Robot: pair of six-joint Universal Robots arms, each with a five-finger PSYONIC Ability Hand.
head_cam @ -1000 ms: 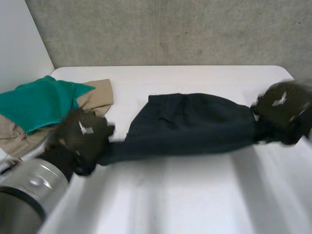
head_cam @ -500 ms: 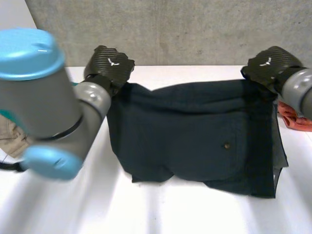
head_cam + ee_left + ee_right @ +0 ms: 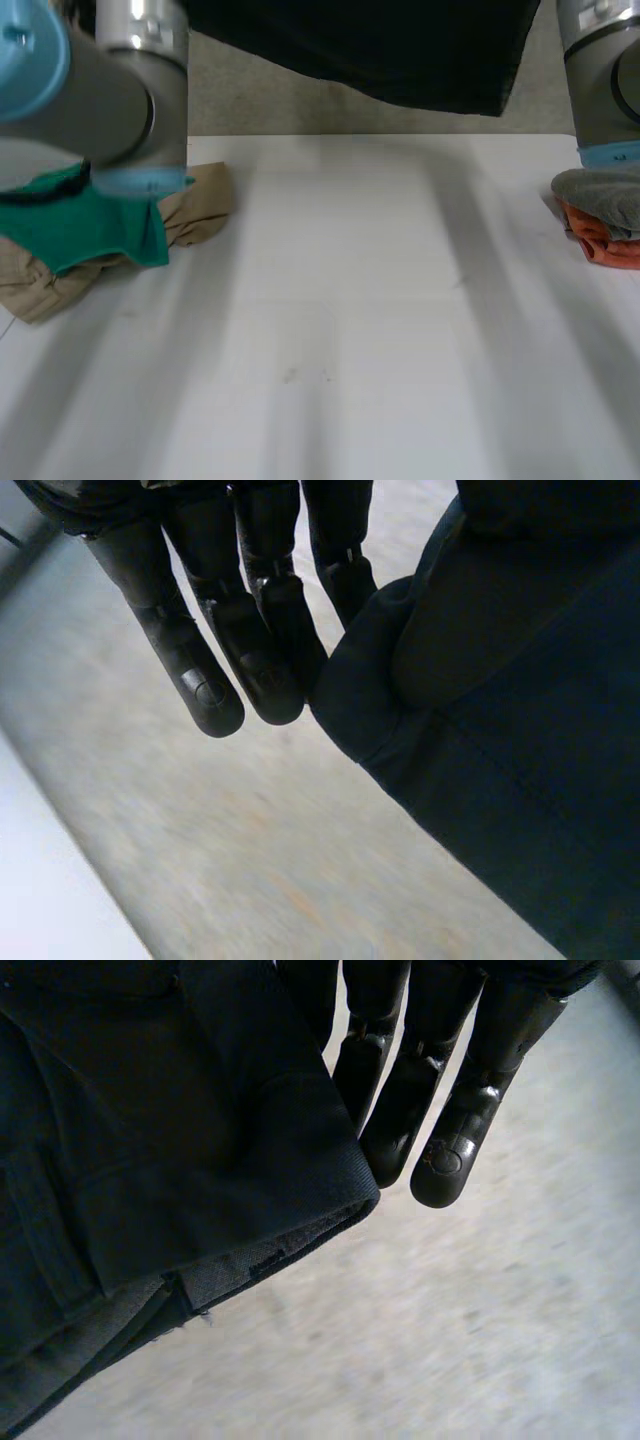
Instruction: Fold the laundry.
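A dark navy garment (image 3: 400,50) hangs in the air above the far side of the white table (image 3: 350,330), stretched between my two raised arms. In the left wrist view my left hand (image 3: 250,640) keeps its fingers straight, with one top corner of the garment (image 3: 520,730) pinched beside them. My right hand (image 3: 420,1090) likewise holds the other corner, a hemmed edge of the garment (image 3: 150,1140), against its straight fingers. My left arm (image 3: 110,80) and right arm (image 3: 600,70) stand upright at either side.
A green cloth (image 3: 80,215) lies on a beige cloth (image 3: 200,205) at the table's left edge. An orange cloth (image 3: 605,245) sits at the right edge under a grey shape. A concrete wall stands behind the table.
Both hands have risen with the dark garment. It hung low over the table half a second ago and now hangs clear of it.
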